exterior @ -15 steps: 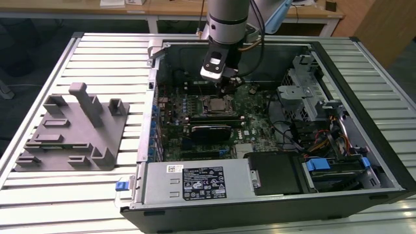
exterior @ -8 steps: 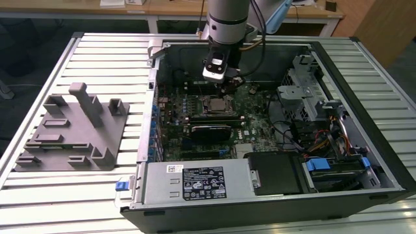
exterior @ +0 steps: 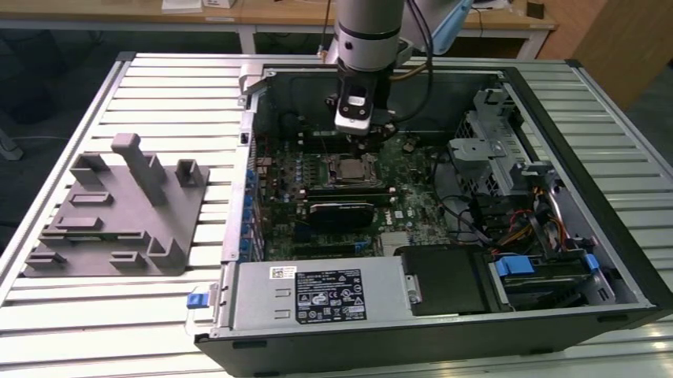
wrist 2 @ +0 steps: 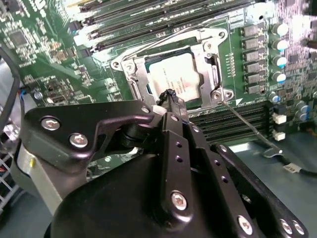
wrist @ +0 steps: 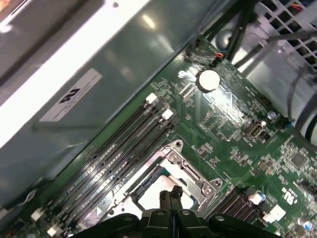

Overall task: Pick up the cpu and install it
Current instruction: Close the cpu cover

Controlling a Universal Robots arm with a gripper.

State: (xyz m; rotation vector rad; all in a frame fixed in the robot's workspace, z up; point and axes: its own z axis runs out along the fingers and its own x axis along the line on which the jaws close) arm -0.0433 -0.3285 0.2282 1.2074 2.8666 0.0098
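Cpu (wrist 2: 174, 74) lies seated in the motherboard socket (wrist 2: 134, 74). Gripper (wrist 2: 171, 95) jaws are pressed together, empty, just above it.

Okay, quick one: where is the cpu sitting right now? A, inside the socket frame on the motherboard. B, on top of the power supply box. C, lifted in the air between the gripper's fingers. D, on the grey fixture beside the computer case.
A: in the second wrist view the cpu lies flat inside the metal socket frame on the motherboard, with the shut gripper poised at its edge.
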